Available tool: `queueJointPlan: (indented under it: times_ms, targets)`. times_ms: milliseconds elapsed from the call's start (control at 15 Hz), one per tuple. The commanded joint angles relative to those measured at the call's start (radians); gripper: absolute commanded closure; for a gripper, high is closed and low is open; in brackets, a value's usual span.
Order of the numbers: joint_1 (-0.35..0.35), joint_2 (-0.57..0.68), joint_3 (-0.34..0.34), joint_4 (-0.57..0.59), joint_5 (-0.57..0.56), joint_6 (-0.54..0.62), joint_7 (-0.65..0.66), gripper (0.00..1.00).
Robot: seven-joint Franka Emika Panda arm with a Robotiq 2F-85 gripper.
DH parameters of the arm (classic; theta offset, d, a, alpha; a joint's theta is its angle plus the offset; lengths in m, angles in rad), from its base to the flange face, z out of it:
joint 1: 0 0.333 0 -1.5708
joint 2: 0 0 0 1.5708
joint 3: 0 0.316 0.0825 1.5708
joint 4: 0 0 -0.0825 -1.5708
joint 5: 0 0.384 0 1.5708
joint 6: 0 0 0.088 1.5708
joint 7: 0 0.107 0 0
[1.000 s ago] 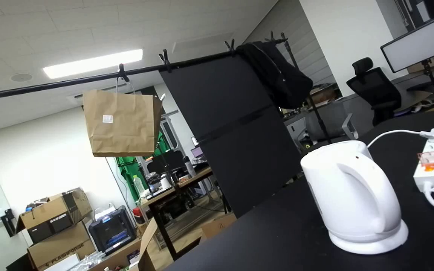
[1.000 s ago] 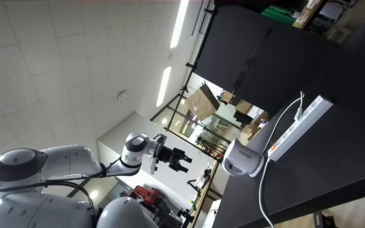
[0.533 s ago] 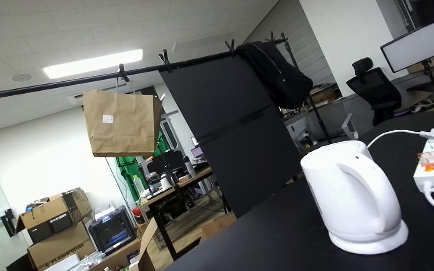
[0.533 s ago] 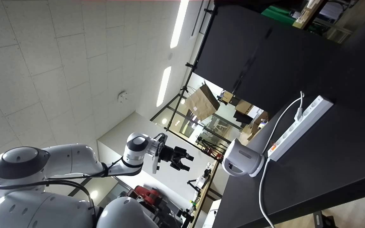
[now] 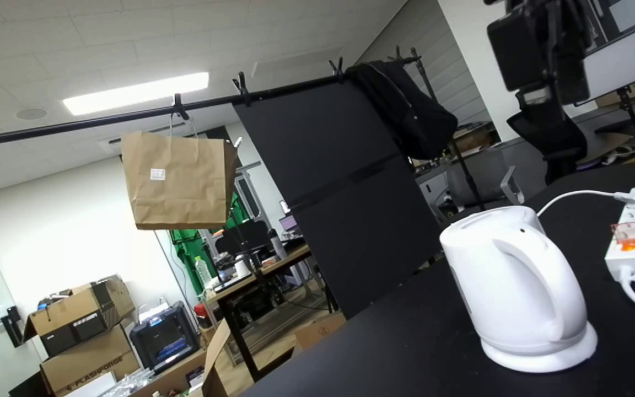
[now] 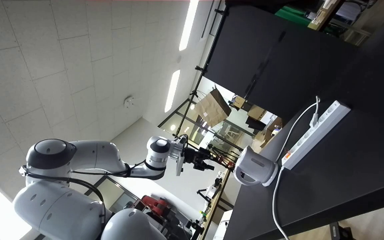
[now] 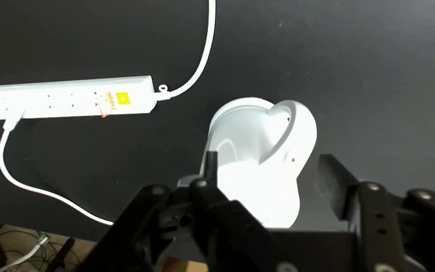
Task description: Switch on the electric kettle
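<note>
The hand point(image 7: 270, 164) hangs above the kettle point(image 7: 249, 181), its fingers point(image 7: 334, 181) spread wide with nothing held between them. The kettle stands upright on the table point(image 7: 391, 75) below the hand, apart from it in both exterior views; in the wrist view it shows mostly in the gap between the fingers, with its handle point(image 7: 306, 130) nearer the finger on the right.

The shell looks like hard, smooth plastic, so I expect it to be stiff, a little slippery, and light unless there is water inside, which cannot be seen. A sideways shove could slide or tip it; a gentle downward press is likely safer. If it needs steadying, the handle is the place to take hold, since the rounded body offers less grip. A small dark spot point(image 7: 293, 159) marks the handle's top; whether that is the switch, I can't tell.

The power strip point(image 7: 66, 99) lies well off to the left of the hand in the wrist view.
</note>
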Motion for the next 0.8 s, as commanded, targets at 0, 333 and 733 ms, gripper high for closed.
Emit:
queueJointPlan:
  times_ms: [0, 333, 733]
  targets:
    - [0.015, 0.103, -0.031, 0.086, -0.044, 0.050, 0.039, 0.61]
    - [0.049, 0.186, -0.065, 0.140, -0.036, 0.107, 0.048, 0.95]
    - [0.096, 0.243, -0.095, 0.163, -0.023, 0.106, 0.094, 1.00]
